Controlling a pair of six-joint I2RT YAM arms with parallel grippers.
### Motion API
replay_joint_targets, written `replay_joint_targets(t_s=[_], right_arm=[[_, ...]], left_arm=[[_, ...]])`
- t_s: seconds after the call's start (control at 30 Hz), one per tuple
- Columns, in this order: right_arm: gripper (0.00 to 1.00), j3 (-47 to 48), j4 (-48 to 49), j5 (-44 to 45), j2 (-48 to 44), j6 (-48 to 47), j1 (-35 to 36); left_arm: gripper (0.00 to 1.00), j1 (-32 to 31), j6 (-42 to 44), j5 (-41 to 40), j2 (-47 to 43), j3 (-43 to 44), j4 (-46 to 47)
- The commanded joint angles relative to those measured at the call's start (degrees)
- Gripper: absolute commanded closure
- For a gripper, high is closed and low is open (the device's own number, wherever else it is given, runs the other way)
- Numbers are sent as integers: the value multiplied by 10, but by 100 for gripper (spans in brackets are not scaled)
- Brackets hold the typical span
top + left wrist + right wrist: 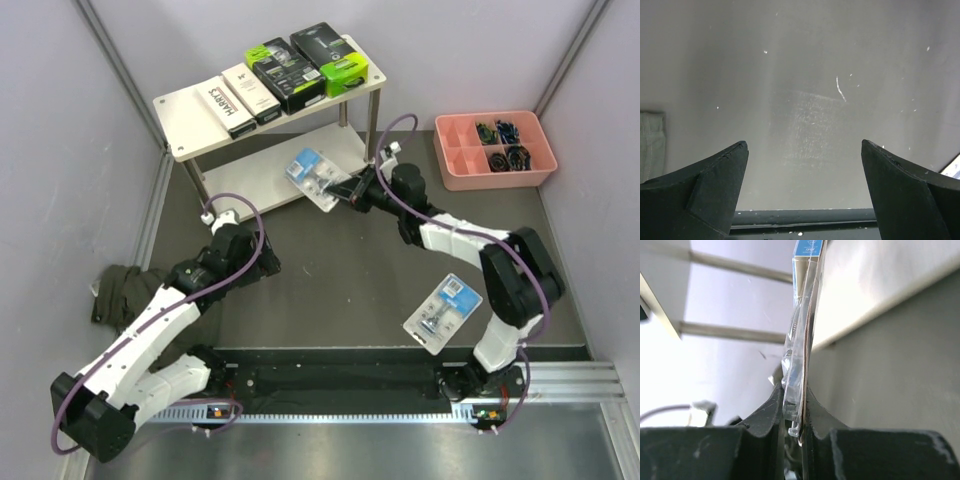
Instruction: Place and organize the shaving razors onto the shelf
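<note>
The shelf stands at the back left. On its top board lie two white Harry's boxes and two black and lime-green packs. My right gripper is shut on a clear blister pack with a blue card and holds it over the lower board's front right corner. In the right wrist view the pack stands edge-on between the fingers, beside the lower board. A second blister pack lies on the table by the right arm. My left gripper is open and empty over bare table.
A pink compartment tray with small dark items stands at the back right. A dark green cloth lies at the left wall, its edge showing in the left wrist view. A metal rail runs along the near edge.
</note>
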Motion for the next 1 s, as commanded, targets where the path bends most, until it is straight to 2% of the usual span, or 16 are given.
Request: replay_joint_targets(t_s=[0.0, 0.13, 0.43, 0.73, 0.83, 0.97], right_arm=[[100, 87, 114, -6, 53, 52, -18], [100, 131, 129, 25, 116, 79, -27], [100, 242, 63, 91, 205, 95, -37], [100, 366, -16, 102, 319, 128, -49], [100, 374, -34, 104, 339, 143, -54], [92, 375, -62, 106, 349, 151, -59]], left_arm=[[1, 2, 3, 2, 1, -8, 16], [1, 2, -1, 7, 0, -11, 18], [1, 2, -8, 17, -18, -22, 18], [1, 2, -8, 13, -35, -28, 7], [1, 2, -8, 12, -36, -28, 5], [1, 2, -9, 14, -34, -29, 5]])
